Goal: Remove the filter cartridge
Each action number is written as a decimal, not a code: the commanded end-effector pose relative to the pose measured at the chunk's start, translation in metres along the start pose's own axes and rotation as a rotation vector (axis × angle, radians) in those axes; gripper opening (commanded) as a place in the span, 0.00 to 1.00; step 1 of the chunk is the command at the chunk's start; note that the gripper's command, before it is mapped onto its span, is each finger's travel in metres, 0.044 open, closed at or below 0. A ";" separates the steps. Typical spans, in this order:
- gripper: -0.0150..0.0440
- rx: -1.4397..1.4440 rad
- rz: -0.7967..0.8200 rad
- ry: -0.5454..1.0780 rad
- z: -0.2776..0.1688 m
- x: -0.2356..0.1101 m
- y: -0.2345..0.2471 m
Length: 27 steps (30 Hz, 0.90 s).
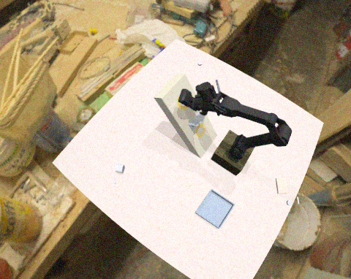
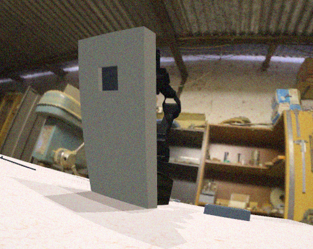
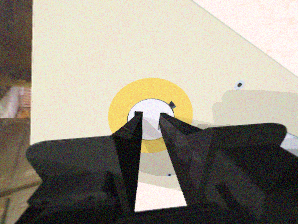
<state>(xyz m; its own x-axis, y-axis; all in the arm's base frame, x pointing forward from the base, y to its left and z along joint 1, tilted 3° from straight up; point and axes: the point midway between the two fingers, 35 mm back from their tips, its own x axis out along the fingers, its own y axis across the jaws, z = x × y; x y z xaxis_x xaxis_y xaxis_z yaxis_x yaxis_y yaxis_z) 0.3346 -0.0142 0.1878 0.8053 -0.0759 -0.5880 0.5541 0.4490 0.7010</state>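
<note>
- Our claw (image 3: pixel 150 118) is clamped on the filter cartridge (image 3: pixel 148 111), fingertips in its face slots.
- The cartridge sits in the service panel (image 3: pixel 90 60), inside the yellow ring (image 3: pixel 120 107).
- We judge extraction is in hand.
- Next: free it from the panel, then carry it to the tray (image 1: pixel 214 208) on the desk (image 1: pixel 136 204).

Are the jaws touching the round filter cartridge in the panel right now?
Touching. In the wrist view both fingertips end on the cartridge face, gripping it.
</note>
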 end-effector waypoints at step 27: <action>0.25 -0.816 0.000 -0.009 0.002 0.013 0.003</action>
<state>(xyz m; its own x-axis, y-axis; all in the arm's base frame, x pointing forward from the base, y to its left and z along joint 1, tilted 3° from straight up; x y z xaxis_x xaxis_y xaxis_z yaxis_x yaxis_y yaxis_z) 0.3344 -0.0145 0.1874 0.8041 -0.0767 -0.5896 0.2323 0.9533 0.1929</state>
